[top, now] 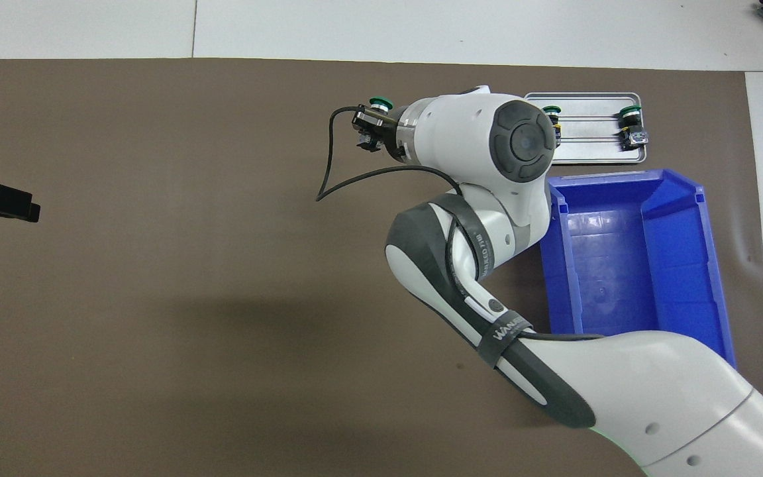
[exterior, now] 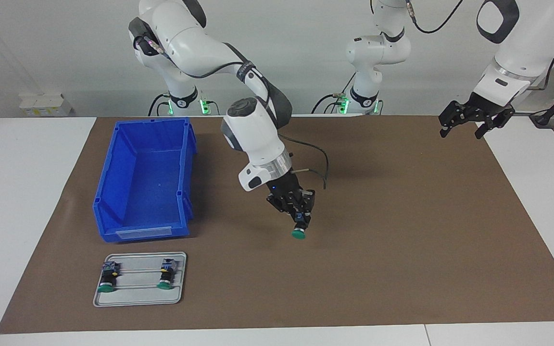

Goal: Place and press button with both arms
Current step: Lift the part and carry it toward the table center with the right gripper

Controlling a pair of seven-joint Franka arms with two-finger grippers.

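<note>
My right gripper (exterior: 301, 222) hangs above the middle of the brown mat (exterior: 402, 230), shut on the button (exterior: 299, 231). The button's green cap (top: 380, 103) points down and away from the robots, with its bluish-grey block between the fingertips. It is in the air, clear of the mat. My left gripper (exterior: 464, 129) waits open and empty, raised over the mat's edge at the left arm's end of the table; only its dark tip (top: 0, 201) shows in the overhead view.
A grey tray (exterior: 140, 294) holds two more green-capped switches (exterior: 107, 278) (exterior: 166, 276), farther from the robots than the empty blue bin (exterior: 144, 180). Both stand toward the right arm's end. A black cable (top: 342, 179) loops off the right wrist.
</note>
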